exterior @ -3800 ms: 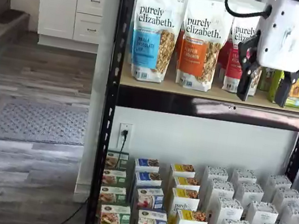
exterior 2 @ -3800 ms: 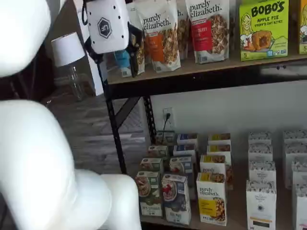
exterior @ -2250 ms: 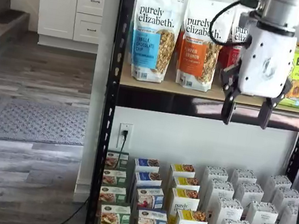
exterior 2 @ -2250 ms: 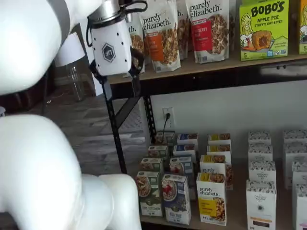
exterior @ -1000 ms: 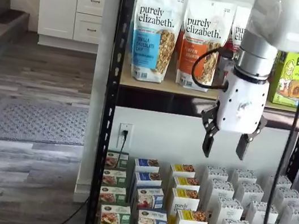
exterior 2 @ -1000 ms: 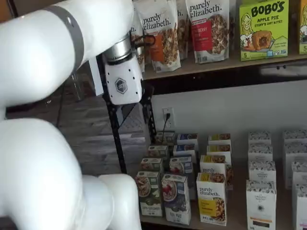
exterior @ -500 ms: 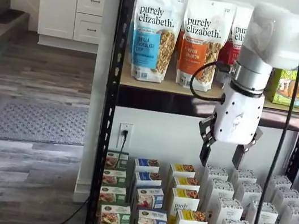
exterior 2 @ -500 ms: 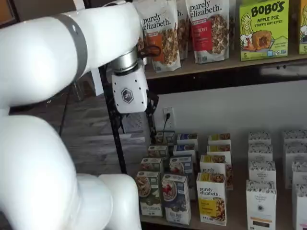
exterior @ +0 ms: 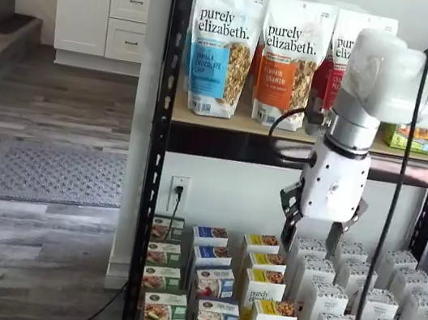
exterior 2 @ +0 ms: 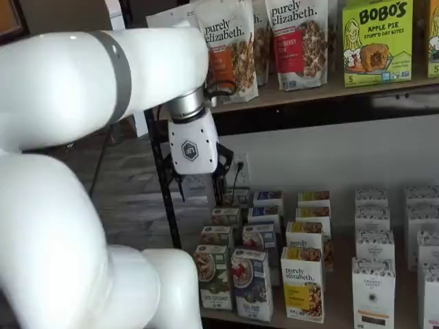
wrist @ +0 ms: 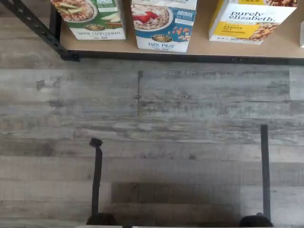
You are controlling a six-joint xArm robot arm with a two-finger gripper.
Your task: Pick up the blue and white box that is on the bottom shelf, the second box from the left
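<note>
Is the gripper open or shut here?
Open: in a shelf view the gripper shows a plain gap between its two black fingers, with nothing held.

Black-post rack, 2 tiers seen, both stocked.

Bottom shelf (exterior 2: 329, 317): rows of small cartons running front to back. Along front edge from the left corner: green-and-white carton (exterior 2: 213, 276), blue and white box (exterior 2: 251, 284) just beside it, yellow-and-white carton (exterior 2: 302, 283), then white cartons (exterior 2: 373, 291) twd right end. Upper tan board tier (exterior: 229, 121) w/ black front rail: granola pouches (exterior: 222, 46) upright, green Bobo's boxes (exterior 2: 376, 41) further right.
</note>
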